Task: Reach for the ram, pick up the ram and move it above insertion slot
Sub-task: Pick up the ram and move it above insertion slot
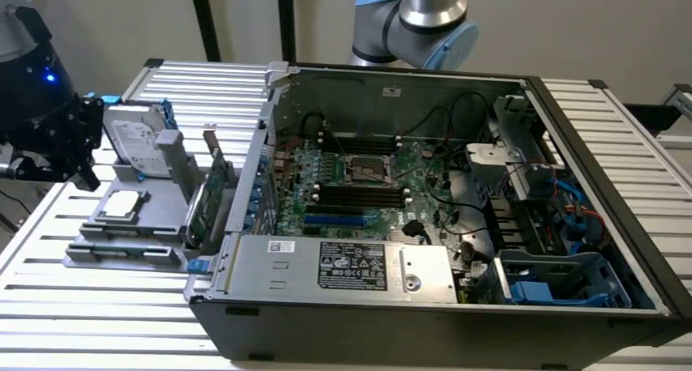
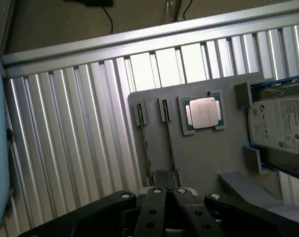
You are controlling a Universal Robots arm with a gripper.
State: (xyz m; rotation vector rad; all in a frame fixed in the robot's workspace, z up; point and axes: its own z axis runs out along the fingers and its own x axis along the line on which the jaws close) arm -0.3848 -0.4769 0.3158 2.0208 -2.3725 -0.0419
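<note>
- Gripper [image 1: 76, 167], at the exterior view's left, hangs over the grey fixture plate [image 1: 162, 217], apart from everything on it. In the wrist view we see its fingers [image 2: 159, 180] lying together with nothing between them.
- We judge the reach to be the step in hand. Nothing is lifted, and the ram [image 2: 168, 143] sits edge-up in its holder along the plate's front edge. A second stick [image 2: 146, 148] stands beside it, on the side toward the processor chip [image 2: 203, 112].
- In our judgement the grasp calls for fingers parted first. They then need to be set astride the ram's thin edge, square to its length and clear of the second stick.
- Further right on the plate we find the hard drive [image 1: 135, 140] standing at the back edge. The taller expansion card [image 1: 219, 194] stands at the plate's right edge, near the case.
- Right again lies the open computer case [image 1: 433, 330] with its motherboard [image 1: 313, 160]. Its black memory slots [image 1: 352, 194], next to the processor socket [image 1: 365, 168], are well apart from the ram.
- From the wrist view we get the fingertips lined up with the sticks' near ends. From the exterior view we get the case, the slots, and the gap between gripper and plate.
</note>
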